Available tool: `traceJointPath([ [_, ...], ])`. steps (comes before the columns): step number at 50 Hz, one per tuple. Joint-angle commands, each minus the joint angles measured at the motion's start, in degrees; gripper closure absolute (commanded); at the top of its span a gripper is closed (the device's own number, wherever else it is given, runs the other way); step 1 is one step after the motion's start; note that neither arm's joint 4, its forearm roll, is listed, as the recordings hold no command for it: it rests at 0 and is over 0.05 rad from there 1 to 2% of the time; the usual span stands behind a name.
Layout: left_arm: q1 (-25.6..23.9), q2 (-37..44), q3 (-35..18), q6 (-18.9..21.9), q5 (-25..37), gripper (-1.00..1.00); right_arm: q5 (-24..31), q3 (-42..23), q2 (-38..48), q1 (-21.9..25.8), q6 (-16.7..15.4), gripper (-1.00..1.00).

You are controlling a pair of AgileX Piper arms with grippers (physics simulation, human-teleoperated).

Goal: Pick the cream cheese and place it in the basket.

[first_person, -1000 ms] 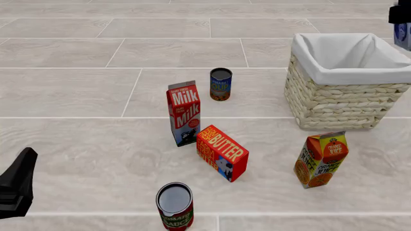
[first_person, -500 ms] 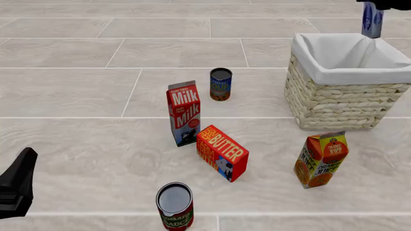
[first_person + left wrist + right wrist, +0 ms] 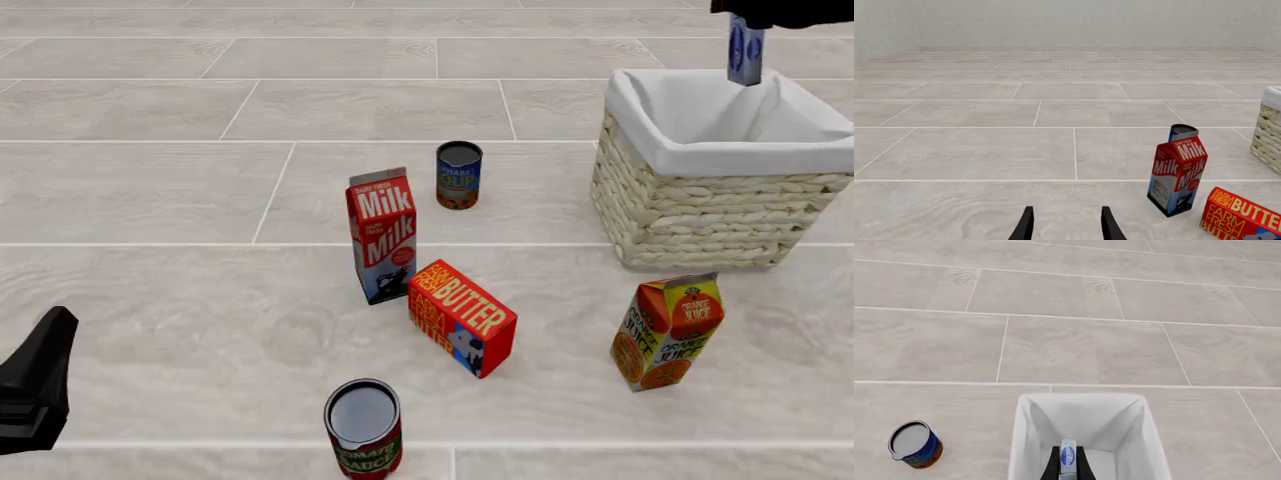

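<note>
Item: cream cheese [image 3: 745, 50]. Held edge-on and upright, pinched between the jaws of the right gripper [image 3: 1067, 466]; in the front view only a dark part of that gripper is seen at the top edge, at about 1 o'clock. The box is hung above the far side of the basket [image 3: 694, 215], its lower end over the white liner and clear of the floor of the basket. Compared with one second ago, when the box was cut off at the right edge beyond the basket, it has been carried toward 9 o'clock and is now set over the opening. The right wrist view confirms this: the box is seen directly above the lined interior.

Meaning for the task: transport is judged nearly finished. What is left is a short lowering and a release; a drop from this height would probably land inside, though the box is nearer the far rim than the middle.

Item: left gripper [image 3: 1066, 225]. Jaws spread, nothing between them; parked low at 8 o'clock in the front view, unchanged.

Other stock on the surface, none of it moved:
- milk [image 3: 383, 235], upright, near the middle.
- butter [image 3: 462, 317], lying at 5 o'clock of the milk, just beside it.
- blue can [image 3: 458, 174], closed, at 1 o'clock of the milk.
- juice [image 3: 666, 331], upright, at 6 o'clock of the basket.
- sauce can [image 3: 363, 427], at the near edge.
</note>
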Motion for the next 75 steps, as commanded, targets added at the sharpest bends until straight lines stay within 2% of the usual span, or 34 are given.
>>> traceJointPath([
  [1, 0.0, 0.0, 0.0, 0.0, 0.0, -1.0, -1.3, -1.8, 4.0, -0.3, 3.0, 1.0],
  [7, 0.0, 0.0, 0.0, 0.0, 0.0, -1.0, -1.7, -2.9, 6.0, -0.2, 5.0, 1.0],
  [20, 0.0, 0.0, 0.0, 0.0, 0.0, -1.0, -2.6, -4.9, 9.8, -0.7, 7.0, 1.0],
  [33, 0.0, 0.0, 0.0, 0.0, 0.0, -1.0, -2.4, -7.4, 13.2, -1.4, 6.4, 1.0],
  [47, 0.0, 0.0, 0.0, 0.0, 0.0, -1.0, -3.6, -6.5, 14.6, -1.0, 6.5, 1.0],
  [75, 0.0, 0.0, 0.0, 0.0, 0.0, -1.0, -5.5, -5.2, 17.1, -3.0, 6.2, 1.0],
])
